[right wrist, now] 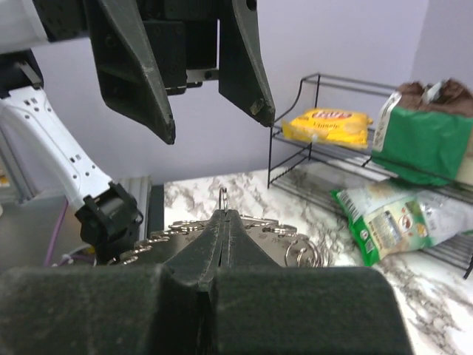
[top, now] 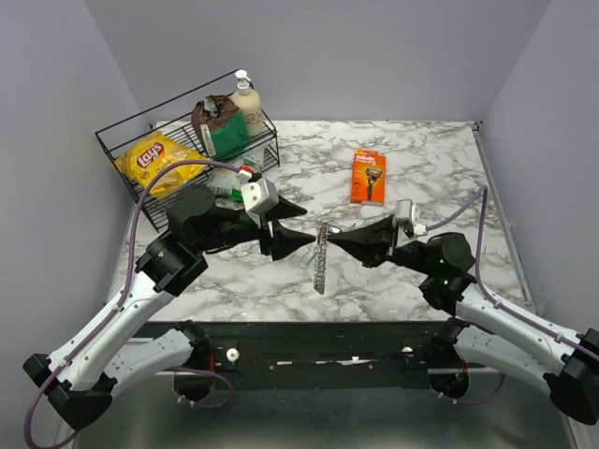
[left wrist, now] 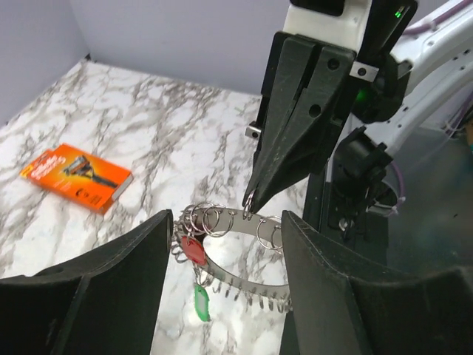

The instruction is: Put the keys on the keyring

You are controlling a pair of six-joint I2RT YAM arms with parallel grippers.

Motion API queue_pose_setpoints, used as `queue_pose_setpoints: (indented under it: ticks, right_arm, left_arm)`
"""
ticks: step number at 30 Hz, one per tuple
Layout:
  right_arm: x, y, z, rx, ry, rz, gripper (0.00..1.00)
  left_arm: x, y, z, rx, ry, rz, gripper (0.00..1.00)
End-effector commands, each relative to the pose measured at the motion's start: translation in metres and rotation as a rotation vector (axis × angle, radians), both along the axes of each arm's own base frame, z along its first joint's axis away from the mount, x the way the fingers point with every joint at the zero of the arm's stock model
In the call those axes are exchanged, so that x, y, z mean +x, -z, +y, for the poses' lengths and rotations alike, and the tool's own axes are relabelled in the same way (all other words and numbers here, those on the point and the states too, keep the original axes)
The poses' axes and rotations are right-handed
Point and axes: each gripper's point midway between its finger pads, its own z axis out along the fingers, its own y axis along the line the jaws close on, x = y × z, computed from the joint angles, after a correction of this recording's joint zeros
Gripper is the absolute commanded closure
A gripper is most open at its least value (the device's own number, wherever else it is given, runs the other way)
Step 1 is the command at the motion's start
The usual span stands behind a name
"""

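The keyring (top: 321, 271) hangs in the air over the middle of the table, a silver band with many small split rings. In the left wrist view the keyring (left wrist: 244, 285) carries a red key (left wrist: 194, 250) and a green key (left wrist: 201, 303) at its left end. No blue key shows. My right gripper (top: 329, 240) is shut on one small split ring (right wrist: 223, 196) at the band's top edge; its tips also show in the left wrist view (left wrist: 250, 203). My left gripper (top: 311, 228) is open, its fingers (left wrist: 148, 251) spread either side of the band, not touching it.
An orange razor pack (top: 369, 176) lies on the marble behind the grippers. A black wire rack (top: 120, 140) at the back left holds a yellow chips bag (top: 159, 161), a brown-and-green bag (top: 220, 126) and a soap bottle (top: 247, 103).
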Motion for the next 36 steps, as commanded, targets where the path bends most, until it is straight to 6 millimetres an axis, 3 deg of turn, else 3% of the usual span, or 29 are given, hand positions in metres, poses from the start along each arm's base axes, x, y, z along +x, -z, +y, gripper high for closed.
queue_pose_setpoints:
  ticks: [1, 4, 9, 15, 36]
  right_arm:
    - [-0.014, -0.056, -0.025, 0.222, 0.034, -0.136, 1.0]
    - [-0.028, -0.063, -0.034, 0.297, 0.01, -0.201, 0.99]
    - [-0.048, -0.07, -0.038, 0.347, -0.065, -0.281, 0.99]
    - [-0.049, -0.07, -0.036, 0.348, -0.081, -0.283, 0.99]
    - [-0.042, -0.064, -0.028, 0.32, -0.08, -0.267, 0.99]
  left_arm:
    - [-0.031, -0.029, -0.012, -0.113, 0.21, -0.049, 0.31]
    - [-0.044, -0.033, -0.019, -0.124, 0.335, -0.056, 0.33]
    - [-0.047, -0.03, -0.029, -0.131, 0.415, 0.006, 0.42]
    - [-0.04, -0.03, -0.032, -0.128, 0.384, 0.005, 0.55]
    - [-0.036, -0.025, -0.044, -0.095, 0.395, 0.016, 0.61]
